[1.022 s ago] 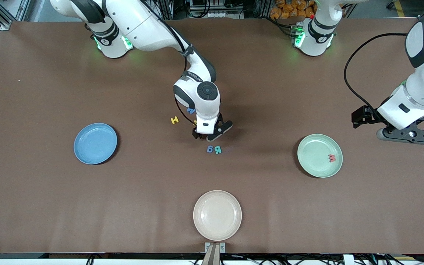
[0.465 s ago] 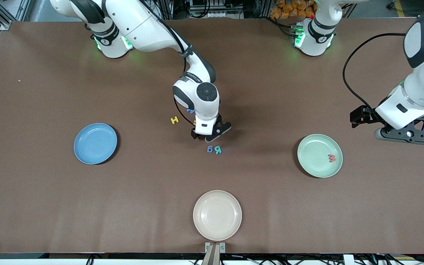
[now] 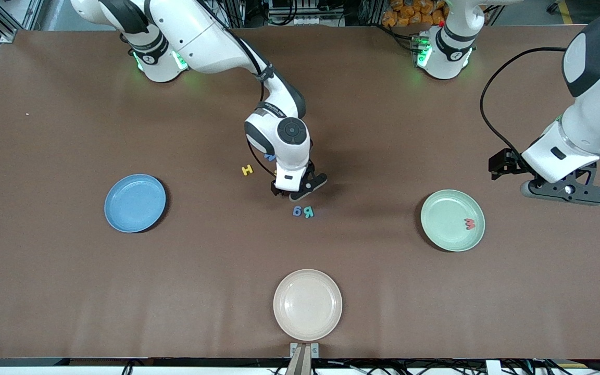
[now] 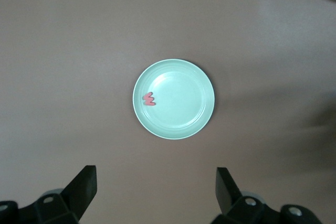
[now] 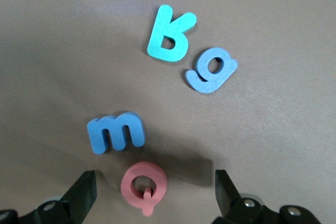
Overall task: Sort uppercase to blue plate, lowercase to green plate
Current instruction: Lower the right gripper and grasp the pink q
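Two arms are over the brown worktop (image 3: 71,291), and the right arm is plainly the nearer one to the loose letters. The blue plate (image 3: 135,202) sits bare toward the right arm's end, the green plate (image 3: 452,220) toward the left arm's end with the red w (image 3: 470,224) already lying in it, and a cream plate (image 3: 307,304) lies nearest the front camera, between them. The left tool (image 3: 565,190) hangs high just beside the green plate, jaws spread wide and empty; that arm waits. The right tool (image 5: 152,192) is down low over the middle cluster, jaws also spread and gripping nothing.

Here is the relation that matters: in the right wrist view the red Q (image 5: 144,186) lies on the worktop right in the gap between the jaws, roughly centred. It is a round ring, so it has little long axis to speak of, and its short tail points back toward the wrist camera. The blue m (image 5: 115,132) lies just beside it, close enough to be nudged on closing. The teal R (image 3: 308,212) and blue a (image 3: 297,211) lie side by side, nearer the front camera than the tool. The yellow H (image 3: 247,169) sits apart, toward the blue plate. The Q looks like the next pick, and it belongs on the blue plate.
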